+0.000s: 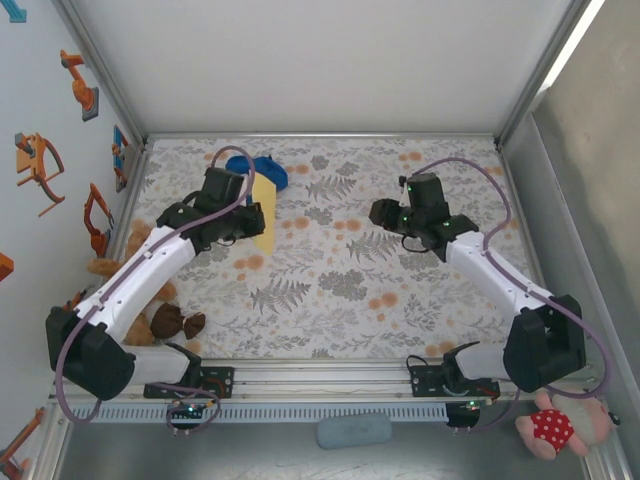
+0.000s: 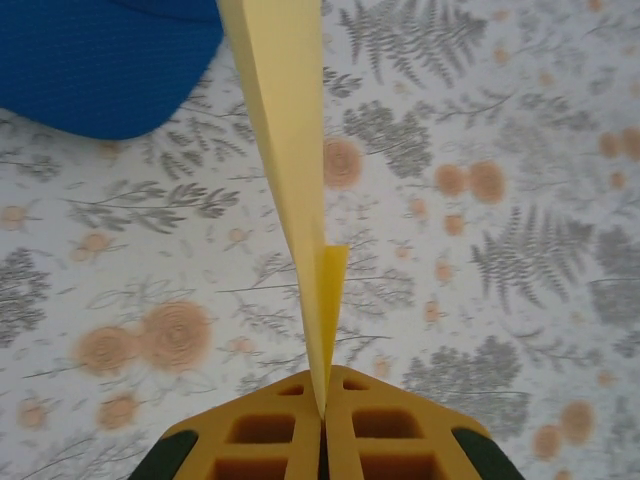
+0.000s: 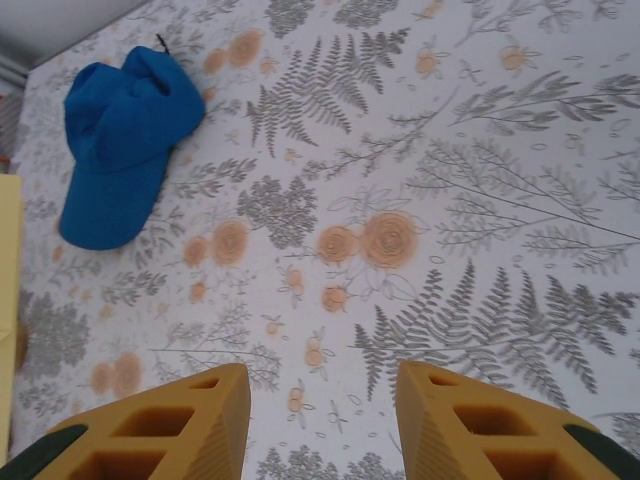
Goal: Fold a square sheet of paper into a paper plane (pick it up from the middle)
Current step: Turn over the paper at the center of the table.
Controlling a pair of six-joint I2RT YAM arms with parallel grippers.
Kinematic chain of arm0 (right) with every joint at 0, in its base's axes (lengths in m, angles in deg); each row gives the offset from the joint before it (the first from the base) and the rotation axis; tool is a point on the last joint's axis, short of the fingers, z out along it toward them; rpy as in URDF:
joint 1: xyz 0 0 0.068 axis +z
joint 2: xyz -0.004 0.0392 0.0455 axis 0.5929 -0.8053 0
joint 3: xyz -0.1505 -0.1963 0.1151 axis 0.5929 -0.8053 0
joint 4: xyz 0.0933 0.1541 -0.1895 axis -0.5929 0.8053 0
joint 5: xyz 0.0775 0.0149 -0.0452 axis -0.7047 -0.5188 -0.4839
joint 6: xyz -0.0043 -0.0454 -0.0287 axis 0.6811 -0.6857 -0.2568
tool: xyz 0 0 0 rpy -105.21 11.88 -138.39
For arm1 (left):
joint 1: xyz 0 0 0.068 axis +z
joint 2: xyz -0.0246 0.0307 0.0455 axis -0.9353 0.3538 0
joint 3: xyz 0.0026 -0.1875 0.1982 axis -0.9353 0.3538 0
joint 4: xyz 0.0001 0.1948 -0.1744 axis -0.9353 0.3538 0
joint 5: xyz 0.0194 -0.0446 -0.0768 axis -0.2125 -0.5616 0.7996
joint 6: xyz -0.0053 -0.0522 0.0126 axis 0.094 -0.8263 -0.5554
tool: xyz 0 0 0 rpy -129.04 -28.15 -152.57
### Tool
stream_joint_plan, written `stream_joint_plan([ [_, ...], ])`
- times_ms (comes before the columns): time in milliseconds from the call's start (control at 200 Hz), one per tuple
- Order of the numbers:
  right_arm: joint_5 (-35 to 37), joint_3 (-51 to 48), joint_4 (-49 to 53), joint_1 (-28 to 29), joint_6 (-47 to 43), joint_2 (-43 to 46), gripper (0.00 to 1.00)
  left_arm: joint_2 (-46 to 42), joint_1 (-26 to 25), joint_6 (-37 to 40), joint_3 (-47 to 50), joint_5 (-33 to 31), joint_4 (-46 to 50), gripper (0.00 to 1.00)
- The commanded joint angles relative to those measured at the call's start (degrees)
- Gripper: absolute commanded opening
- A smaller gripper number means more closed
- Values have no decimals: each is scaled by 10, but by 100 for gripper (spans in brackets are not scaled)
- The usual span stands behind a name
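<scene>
Your left end effector (image 2: 322, 408) pinches the paper (image 2: 285, 120) by its edge, right end effector (image 3: 320, 405) gapes empty; a jerk could slip it.

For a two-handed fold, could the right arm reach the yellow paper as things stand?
Probably yes. The right gripper is open and empty, and bare tablecloth lies between it and the paper, which the left gripper holds pinched on edge; the blue cap sits beyond.
</scene>
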Motion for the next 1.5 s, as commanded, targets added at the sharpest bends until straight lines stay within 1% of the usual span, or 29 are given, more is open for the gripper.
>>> stream_joint_plan([
  [0, 68, 10, 32, -4, -16, 22, 42, 52, -29, 49, -41, -160, 133, 10],
  [80, 83, 6, 36, -5, -14, 26, 41, 101, -55, 35, -70, -234, 164, 10],
  [140, 96, 3, 39, -6, -11, 31, 41, 142, -71, 19, -94, -273, 186, 10],
  [280, 112, -5, 43, -14, 4, 43, 41, 227, -107, -5, -135, -304, 190, 11],
  [386, 119, -11, 46, -18, 11, 50, 41, 286, -130, -28, -164, -298, 178, 10],
  [436, 121, -13, 48, -18, 14, 51, 41, 309, -139, -36, -170, -282, 164, 11],
  [481, 124, -15, 50, -20, 16, 53, 40, 323, -143, -45, -171, -249, 145, 14],
  [571, 129, -20, 54, -23, 20, 58, 40, 336, -143, -54, -150, -152, 74, 20],
  [701, 127, -23, 57, -27, 18, 61, 40, 320, -122, -70, -92, -31, -34, 34],
  [741, 107, -21, 54, -27, 7, 58, 39, 311, -112, -73, -73, 7, -62, 39],
  [811, 59, -19, 43, -27, -11, 46, 38, 289, -92, -77, -45, 53, -98, 46],
  [866, 19, -15, 38, -25, -21, 29, 38, 267, -77, -83, -25, 82, -123, 51],
  [972, -31, -11, 25, -17, -21, -9, 37, 218, -44, -98, 19, 130, -168, 61],
  [1032, -41, -6, 16, 2, -19, -30, 38, 190, -24, -106, 39, 135, -176, 65],
  [1102, -39, 4, 5, 35, -13, -58, 38, 157, -2, -110, 62, 126, -174, 72],
  [1162, -40, 16, -8, 67, -5, -88, 38, 128, 18, -116, 87, 113, -174, 80],
  [1207, -43, 26, -20, 91, 3, -112, 37, 106, 33, -121, 109, 104, -177, 90],
  [1317, -54, 58, -50, 144, 23, -179, 32, 45, 66, -131, 161, 103, -194, 100],
  [1357, -57, 72, -60, 161, 32, -203, 31, 26, 77, -134, 175, 103, -195, 96],
  [1497, -69, 132, -76, 208, 47, -282, 28, -21, 112, -143, 210, 106, -185, 96],
])
